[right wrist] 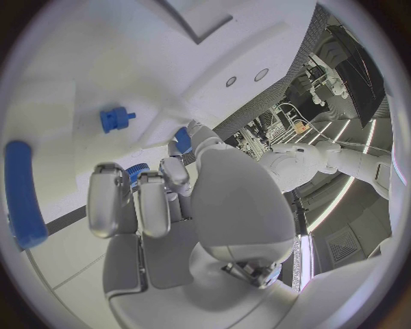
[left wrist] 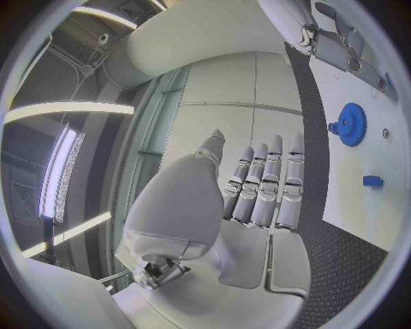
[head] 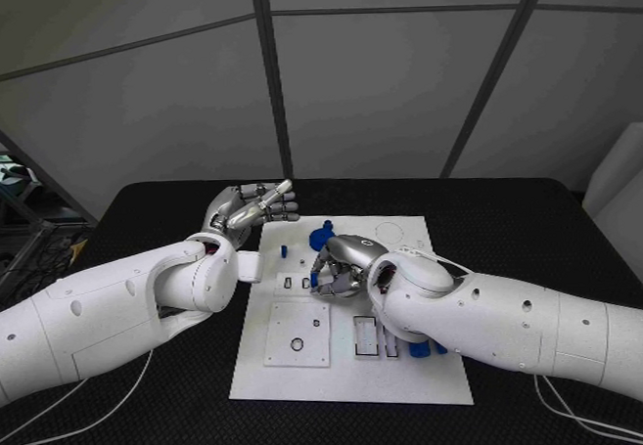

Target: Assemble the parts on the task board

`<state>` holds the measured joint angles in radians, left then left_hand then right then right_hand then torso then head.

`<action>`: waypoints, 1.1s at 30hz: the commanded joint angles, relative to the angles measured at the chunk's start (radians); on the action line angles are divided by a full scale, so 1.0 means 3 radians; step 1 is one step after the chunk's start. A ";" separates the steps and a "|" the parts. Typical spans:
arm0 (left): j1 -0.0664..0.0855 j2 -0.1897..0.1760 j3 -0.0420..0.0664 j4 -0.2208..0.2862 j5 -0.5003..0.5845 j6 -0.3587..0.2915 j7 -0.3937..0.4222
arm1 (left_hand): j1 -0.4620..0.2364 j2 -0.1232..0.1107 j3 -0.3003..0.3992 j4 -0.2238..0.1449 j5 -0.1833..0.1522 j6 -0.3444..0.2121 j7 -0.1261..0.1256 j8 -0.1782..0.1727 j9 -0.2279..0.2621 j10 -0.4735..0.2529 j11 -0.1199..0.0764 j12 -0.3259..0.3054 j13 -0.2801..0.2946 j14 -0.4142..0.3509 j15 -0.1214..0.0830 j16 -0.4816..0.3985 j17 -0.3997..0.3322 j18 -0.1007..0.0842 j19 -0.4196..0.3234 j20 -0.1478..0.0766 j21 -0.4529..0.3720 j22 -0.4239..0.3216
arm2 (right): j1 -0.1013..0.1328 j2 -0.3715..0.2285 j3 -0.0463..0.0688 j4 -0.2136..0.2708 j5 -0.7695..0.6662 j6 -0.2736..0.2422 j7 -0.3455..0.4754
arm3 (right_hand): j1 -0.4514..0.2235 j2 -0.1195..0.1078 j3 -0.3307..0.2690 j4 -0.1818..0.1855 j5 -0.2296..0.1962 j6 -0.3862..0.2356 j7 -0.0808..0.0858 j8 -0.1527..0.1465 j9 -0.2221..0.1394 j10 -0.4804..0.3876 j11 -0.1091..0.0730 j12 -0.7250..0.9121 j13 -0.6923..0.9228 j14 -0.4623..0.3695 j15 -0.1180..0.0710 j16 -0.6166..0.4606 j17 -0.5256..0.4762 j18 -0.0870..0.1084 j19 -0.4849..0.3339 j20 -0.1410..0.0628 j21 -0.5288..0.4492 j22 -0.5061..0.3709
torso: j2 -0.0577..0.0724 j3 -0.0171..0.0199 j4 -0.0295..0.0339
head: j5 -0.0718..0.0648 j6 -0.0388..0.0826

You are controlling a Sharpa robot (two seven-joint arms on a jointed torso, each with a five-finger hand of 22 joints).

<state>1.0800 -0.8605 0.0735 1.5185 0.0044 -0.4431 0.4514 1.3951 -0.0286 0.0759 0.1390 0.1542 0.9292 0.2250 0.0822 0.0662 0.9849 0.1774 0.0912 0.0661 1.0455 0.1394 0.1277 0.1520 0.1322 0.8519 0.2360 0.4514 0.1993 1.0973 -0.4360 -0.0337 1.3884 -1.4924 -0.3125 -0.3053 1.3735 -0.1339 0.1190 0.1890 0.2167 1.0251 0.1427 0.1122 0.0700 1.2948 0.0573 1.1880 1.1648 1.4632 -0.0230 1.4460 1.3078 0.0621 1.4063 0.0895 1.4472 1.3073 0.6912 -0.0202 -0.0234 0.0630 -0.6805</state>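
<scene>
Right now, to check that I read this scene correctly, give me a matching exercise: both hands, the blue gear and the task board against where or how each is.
Things:
1. left hand
2. right hand
3. blue gear
4. task board

Places or states:
A. white, flat on the black table
B. fingers curled, over the board's middle
C. fingers straight, holding nothing, by the board's far left corner
D. on the board, just beyond the right hand

Pairs: 1-C, 2-B, 3-D, 4-A
</scene>
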 commanded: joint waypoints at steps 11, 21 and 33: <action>0.0005 0.0029 0.0002 -0.0024 -0.0007 0.0051 -0.0009 | -0.0016 0.0024 0.0009 -0.0029 0.0011 0.0009 0.0015 -0.0026 0.0000 0.0008 0.0017 -0.0022 -0.0002 -0.0028 -0.0006 -0.0008 0.0000 0.0155 -0.0026 0.0011 -0.0019 -0.0006 | -0.0007 0.0000 -0.0009 -0.0019 -0.0016 -0.0065 -0.0031 | -0.0072 -0.0046 -0.0095 0.0053 -0.0028 -0.0167 0.0027 -0.0074 -0.0017 -0.0150 0.0026 -0.0134 -0.0131 0.0204 0.0046 -0.0016 0.0169 -0.0018 -0.0049 0.0035 -0.0049 0.0121 | 0.0001 0.0004 -0.0004 | 0.0005 0.0006; 0.0003 0.0026 0.0002 -0.0036 -0.0092 0.0078 -0.0050 | -0.0020 0.0026 0.0011 -0.0035 0.0018 0.0031 0.0011 -0.0020 0.0004 0.0035 0.0011 -0.0014 0.0002 -0.0010 -0.0011 0.0010 0.0004 0.0158 -0.0035 0.0013 -0.0017 -0.0006 | -0.0007 -0.0174 -0.0007 0.0133 0.0147 -0.0594 0.0392 | 0.0116 -0.0224 -0.0590 0.0357 0.0025 -0.0678 0.0144 -0.0095 -0.0010 -0.0408 0.0137 -0.0252 -0.0363 0.0148 0.0143 -0.0100 0.0041 0.0025 -0.0193 0.0129 -0.0168 -0.0046 | -0.0006 0.0004 -0.0003 | 0.0008 0.0017; 0.0006 -0.0035 0.0003 -0.0080 -0.0783 0.0124 -0.0589 | -0.0023 0.0064 0.0125 -0.0060 0.0026 0.0403 -0.0158 0.0060 0.0014 0.0616 -0.0200 0.0103 0.0045 0.0776 -0.0266 0.0329 0.0235 0.0181 0.0434 -0.0207 0.0310 0.0124 | 0.0098 -0.0879 0.0027 0.0744 0.0656 -0.0429 0.1311 | 0.0451 0.0045 -0.0650 0.0304 -0.0024 -0.0628 0.0031 0.0176 0.0040 -0.0876 0.0045 -0.0717 -0.0970 -0.0108 0.0070 -0.0637 -0.0634 0.0184 -0.0752 0.0073 -0.0716 -0.0750 | -0.0040 0.0018 -0.0041 | 0.0032 0.0031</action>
<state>1.0793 -0.8691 0.0733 1.4936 -0.1074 -0.4243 0.3752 1.3811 -0.0109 0.1097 0.1220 0.1589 1.0441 0.1782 0.0977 0.0700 1.1608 0.1203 0.1199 0.0785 1.2601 0.0649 0.2178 0.2166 0.1989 0.9710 0.1788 0.5367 0.2334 1.1213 -0.6952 -0.0277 1.5981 -1.3744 -0.4449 -0.0329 1.4952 -0.1234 -0.0796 0.2829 0.2140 0.8238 0.1526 0.1567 0.0802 1.0432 0.0708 0.9892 0.8938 1.4370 -0.0020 1.2700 1.1352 0.1015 1.1917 0.1124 1.2445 1.0973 0.6835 -0.0182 -0.0301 0.0711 -0.6694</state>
